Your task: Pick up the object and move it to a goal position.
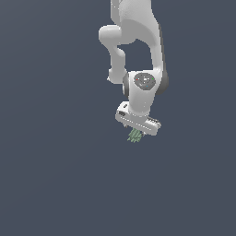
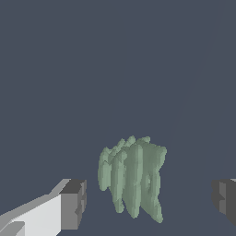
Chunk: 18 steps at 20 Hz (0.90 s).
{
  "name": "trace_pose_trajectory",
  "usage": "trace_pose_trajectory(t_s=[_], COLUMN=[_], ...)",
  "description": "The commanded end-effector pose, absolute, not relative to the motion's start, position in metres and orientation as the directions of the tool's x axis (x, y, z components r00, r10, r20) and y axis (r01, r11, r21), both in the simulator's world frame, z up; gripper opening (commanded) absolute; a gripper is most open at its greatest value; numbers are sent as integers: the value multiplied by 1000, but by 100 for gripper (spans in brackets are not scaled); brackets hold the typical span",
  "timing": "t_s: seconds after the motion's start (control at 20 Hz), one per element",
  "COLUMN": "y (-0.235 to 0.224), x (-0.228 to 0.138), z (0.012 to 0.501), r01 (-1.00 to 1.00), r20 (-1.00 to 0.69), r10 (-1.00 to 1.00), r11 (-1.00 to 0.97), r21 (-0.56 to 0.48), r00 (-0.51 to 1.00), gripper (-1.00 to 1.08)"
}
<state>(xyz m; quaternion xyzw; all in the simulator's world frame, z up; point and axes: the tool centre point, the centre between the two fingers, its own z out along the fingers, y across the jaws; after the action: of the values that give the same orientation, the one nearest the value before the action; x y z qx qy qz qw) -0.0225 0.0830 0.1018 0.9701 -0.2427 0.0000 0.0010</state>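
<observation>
A white, glossy Franka arm (image 1: 138, 41) reaches down from the top of the exterior view over a plain dark slate-blue surface (image 1: 55, 175). At its end sits the white gripper (image 1: 136, 133) with a broad, flat palm bar, tilted so that the end toward the exterior view's right hangs lower.

The small pale green object (image 1: 134, 136), a cluster of thin parallel ridges, shows just below that palm bar, poking out from under it. It is far smaller than the gripper.

In the wrist view the same pale green ridged object (image 2: 132, 179) lies between the two dark grey finger pads (image 2: 73, 203), its ridges running lengthwise and tapering to uneven tips. The fingers are spread wide: bare surface shows on both sides of the object, and neither pad touches it. One finger shows its white body behind the grey pad; the other pad (image 2: 225, 199) is cut by the picture's edge.

Whether the object rests on the surface or hangs above it cannot be told.
</observation>
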Motion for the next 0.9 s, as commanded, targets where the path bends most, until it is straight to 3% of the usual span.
trace_pose_trajectory(t_s=[0.0,0.85], y=[89,95], x=[-25,-28], z=[98,73], r01=[-494,-521], r20=[1,0], r10=[-494,-521], r11=[-869,-854], r21=[1,0], r00=[869,854], gripper=[100,100])
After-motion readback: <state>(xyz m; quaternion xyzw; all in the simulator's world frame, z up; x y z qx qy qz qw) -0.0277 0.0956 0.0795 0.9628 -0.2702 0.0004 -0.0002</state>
